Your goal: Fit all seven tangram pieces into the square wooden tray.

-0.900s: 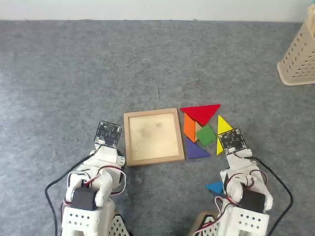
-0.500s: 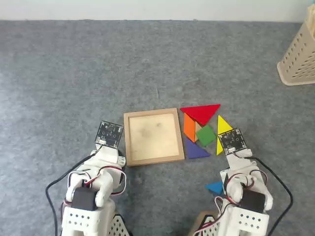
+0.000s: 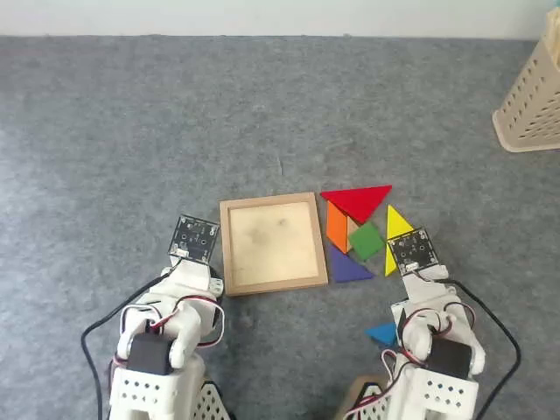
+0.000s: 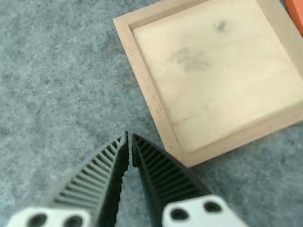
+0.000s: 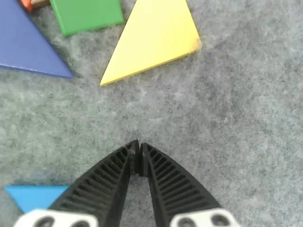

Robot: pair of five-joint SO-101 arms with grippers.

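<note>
None of the pieces lies in the tray point(image 3: 225, 249) yet, and nothing has visibly shifted over the last second; its wooden floor is bare, and it rests flat on the grey carpet point(image 3: 175, 114); just beside its right rim sits the cluster: the red triangle point(image 3: 357, 201) farthest from the arms, then the orange piece point(image 3: 337, 227), the green square point(image 3: 366, 240), the yellow triangle point(image 3: 396, 223) and the violet triangle point(image 3: 347, 267); a small blue triangle point(image 3: 381, 333) lies apart, close to the right arm's base; a seventh piece I cannot make out for certain. The left gripper point(image 4: 129, 139) hangs over carpet just beside the tray's near left corner, fingers closed on nothing; the right gripper point(image 5: 138, 144) hangs over carpet near the yellow triangle, fingers likewise pressed together and empty; both arms have stayed put. Judging from this, the fitting has not begun; the yellow triangle looks the handiest first pick for the right arm.
</note>
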